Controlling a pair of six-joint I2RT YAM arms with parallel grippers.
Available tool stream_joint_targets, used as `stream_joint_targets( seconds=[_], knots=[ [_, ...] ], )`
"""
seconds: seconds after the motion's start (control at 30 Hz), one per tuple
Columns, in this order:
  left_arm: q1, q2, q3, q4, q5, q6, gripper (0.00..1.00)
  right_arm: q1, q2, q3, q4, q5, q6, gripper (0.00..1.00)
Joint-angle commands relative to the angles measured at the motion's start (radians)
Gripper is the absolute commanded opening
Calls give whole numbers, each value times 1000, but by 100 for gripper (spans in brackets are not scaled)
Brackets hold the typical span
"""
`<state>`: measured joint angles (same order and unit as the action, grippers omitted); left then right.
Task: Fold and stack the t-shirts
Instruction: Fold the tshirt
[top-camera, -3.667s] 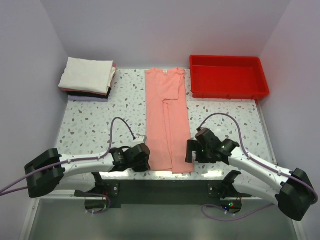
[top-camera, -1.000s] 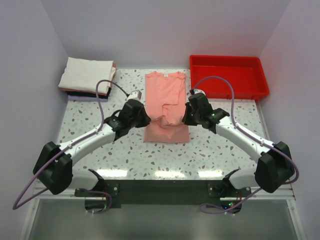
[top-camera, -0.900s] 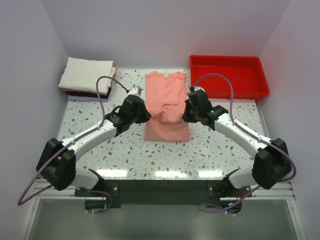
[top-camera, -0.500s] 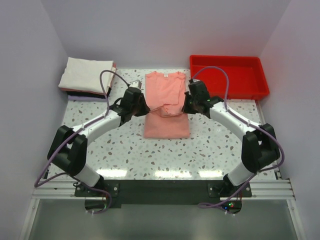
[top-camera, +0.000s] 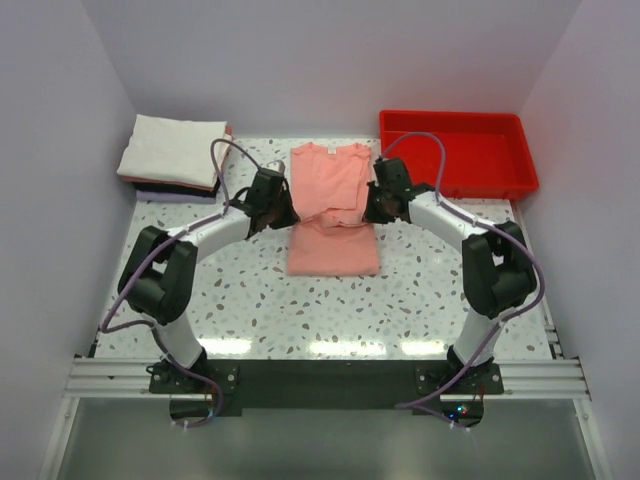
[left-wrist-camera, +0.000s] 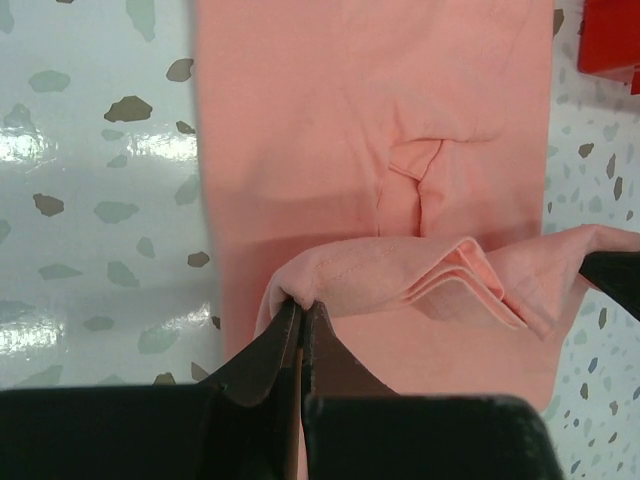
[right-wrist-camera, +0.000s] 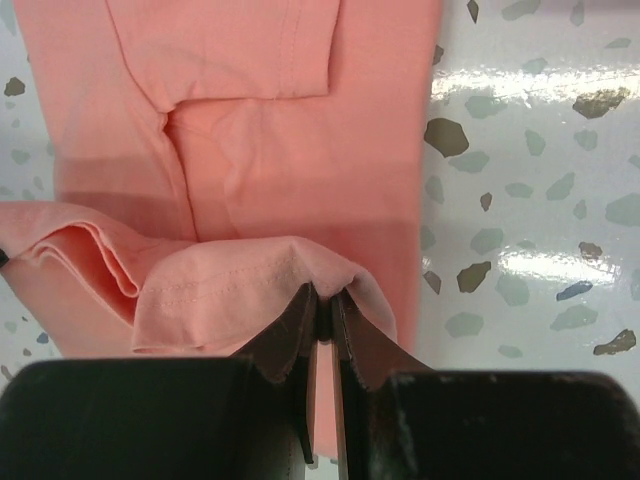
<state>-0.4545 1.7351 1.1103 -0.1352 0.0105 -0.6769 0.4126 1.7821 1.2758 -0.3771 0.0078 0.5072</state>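
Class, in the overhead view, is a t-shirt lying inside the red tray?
No, the red tray shows only bare plastic; the salmon-pink t-shirt lies outside it.

On the bench (top-camera: 250, 300) we found the laid-out t-shirt (top-camera: 333, 250) at the centre, running toward 12 o'clock. The stack of folded t-shirts (top-camera: 175, 152) sat at 10 o'clock, apart from it. The tray (top-camera: 455, 186) sat at 2 o'clock, just beside its far corner. The left gripper (top-camera: 288, 216) stood at the shirt's 9 o'clock edge and the right gripper (top-camera: 372, 212) at its 3 o'clock edge. Their jaws pinched the hem, which hung doubled over the shirt's middle between them.
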Motion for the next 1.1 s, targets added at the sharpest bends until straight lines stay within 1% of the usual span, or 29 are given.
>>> stream_joint_targets(
  seconds=[0.0, 0.1, 0.13, 0.27, 0.3, 0.37, 0.4, 0.43, 0.47, 0.5, 0.57, 0.6, 0.67, 0.7, 0.73, 0.77, 0.8, 0.83, 1.03, 1.07],
  knots=[
    [22, 30, 57, 36, 39, 27, 0, -11, 28, 57, 35, -5, -16, 7],
    [36, 55, 63, 36, 49, 20, 0, -18, 54, 69, 33, -6, -12, 8],
    [42, 70, 63, 37, 51, 20, 0, -24, 75, 85, 32, -5, -13, 10],
    [51, 86, 74, 40, 57, 20, 1, -32, 106, 102, 29, 4, -16, 12],
    [51, 95, 77, 42, 60, 23, 8, -32, 112, 105, 29, 4, -16, 12],
    [51, 104, 94, 45, 80, 36, 18, -35, 125, 117, 24, 11, -18, 18],
    [53, 113, 105, 37, 85, 42, 27, -35, 126, 122, 23, 14, -16, 22],
    [53, 116, 115, 26, 86, 45, 29, -38, 126, 131, 12, 14, -19, 25],
    [53, 115, 123, 16, 86, 49, 32, -40, 126, 135, 6, 14, -21, 31],
    [53, 106, 122, 17, 86, 51, 39, -40, 125, 141, 0, 11, -22, 37],
    [53, 89, 114, 23, 89, 51, 47, -40, 116, 158, -20, 9, -32, 45],
    [53, 72, 112, 23, 89, 51, 60, -40, 109, 160, -25, 3, -33, 47],
    [53, 49, 99, 31, 98, 53, 74, -40, 82, 163, -36, -6, -35, 53],
    [53, 25, 91, 34, 103, 51, 91, -41, 73, 157, -36, -6, -36, 64],
    [53, 12, 85, 37, 106, 48, 100, -40, 59, 145, -36, -29, -36, 71],
    [53, 0, 70, 37, 112, 45, 100, -40, 48, 137, -36, -41, -36, 79],
    [53, -28, 59, 36, 112, 42, 100, -40, 21, 128, -34, -57, -36, 94],
    [51, -45, 48, 34, 114, 39, 100, -41, 7, 106, -31, -77, -36, 99],
    [50, -190, -81, 36, 120, 4, 100, -38, -130, -25, -2, -135, -6, 99],
    [45, -212, -124, 42, 120, -1, 100, -40, -147, -44, 1, -144, -4, 99]
  ],
)
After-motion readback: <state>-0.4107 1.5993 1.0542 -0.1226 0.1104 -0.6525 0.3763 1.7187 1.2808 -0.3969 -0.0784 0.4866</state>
